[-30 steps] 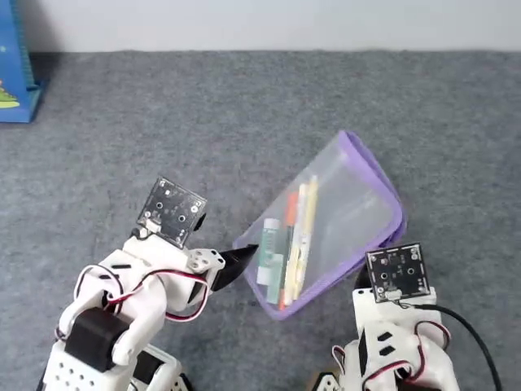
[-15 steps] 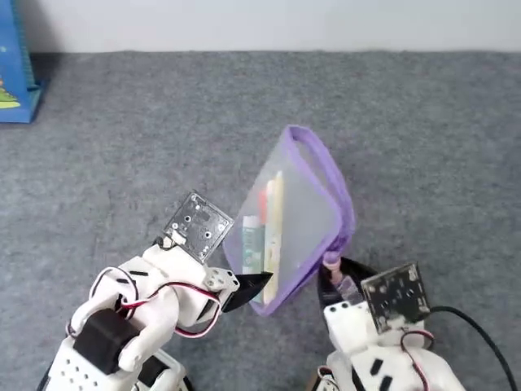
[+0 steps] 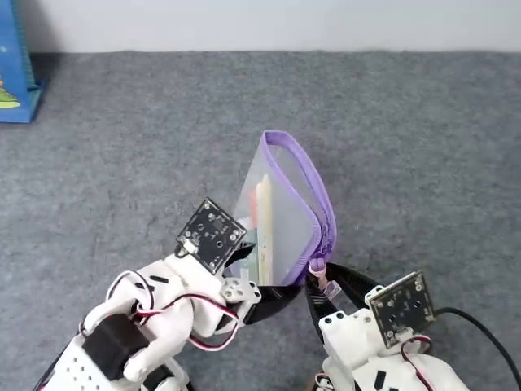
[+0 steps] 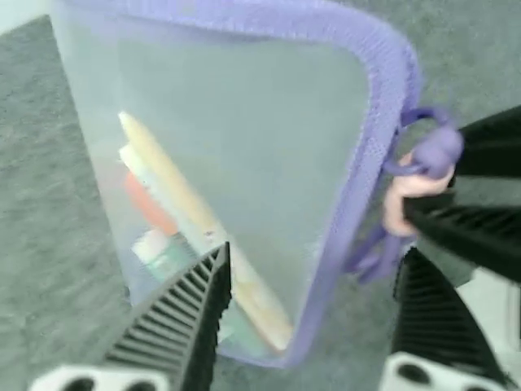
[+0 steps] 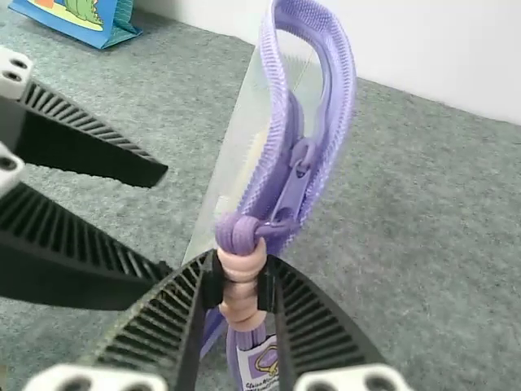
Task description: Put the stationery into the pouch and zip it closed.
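A: Grey felt table (image 3: 122,147) is taking up most of the high view. Two white arms are sitting along the bottom edge — left arm (image 3: 146,326) at lower left, right arm (image 3: 383,358) at lower right.

B: Where is the pouch lying?

A: It isn't lying flat. The pouch (image 3: 285,220), clear with a purple zip edge, is standing up on edge just below the centre of the frame, between the two arms.

B: Left gripper?

A: Left gripper (image 4: 313,269) is sitting spread wide, with the pouch's lower corner between its jaws. I can't tell whether either jaw is touching the plastic.

B: Anything else out there?

A: A blue box (image 3: 15,73) is resting at the upper left edge, well apart.

B: Contents?

A: The stationery (image 3: 262,216) is sitting inside the pouch, bunched along one side: a cream pen, an orange one, and something with a green label.

B: Right gripper?

A: Right gripper (image 5: 240,269) is clenching the zip pull (image 5: 238,309) — a pink bead on purple cord at the pouch's near corner, just right of bottom centre in the high view.
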Controlling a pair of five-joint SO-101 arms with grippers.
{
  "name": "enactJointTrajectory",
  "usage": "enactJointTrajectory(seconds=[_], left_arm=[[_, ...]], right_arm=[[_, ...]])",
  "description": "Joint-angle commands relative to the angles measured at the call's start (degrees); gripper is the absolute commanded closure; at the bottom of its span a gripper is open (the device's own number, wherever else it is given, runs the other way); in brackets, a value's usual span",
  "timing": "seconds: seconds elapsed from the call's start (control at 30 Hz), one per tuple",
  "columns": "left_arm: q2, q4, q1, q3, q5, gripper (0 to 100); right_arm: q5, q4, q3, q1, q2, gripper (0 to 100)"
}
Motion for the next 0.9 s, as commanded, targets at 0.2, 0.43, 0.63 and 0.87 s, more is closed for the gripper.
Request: enactJointTrajectory(seconds=[0.2, 0.43, 0.63, 0.87], left_arm=[[0.5, -11.2, 0.7, 7.4, 2.5, 69], [0.9, -19.9, -3.4, 13.4, 2.4, 69], [0.8, -19.3, -10.4, 14.0, -0.2, 69], [0.5, -14.0, -14.4, 14.0, -4.0, 69]], right_arm=[[-0.4, -0.8, -2.5, -0.7, 0.0, 99.1], [-0.4, -0.7, -5.3, -0.7, 0.0, 99.1], [-0.4, -0.1, -6.9, -0.5, 0.0, 99.1], [-0.4, -0.2, -7.0, -0.4, 0.0, 99.1]])
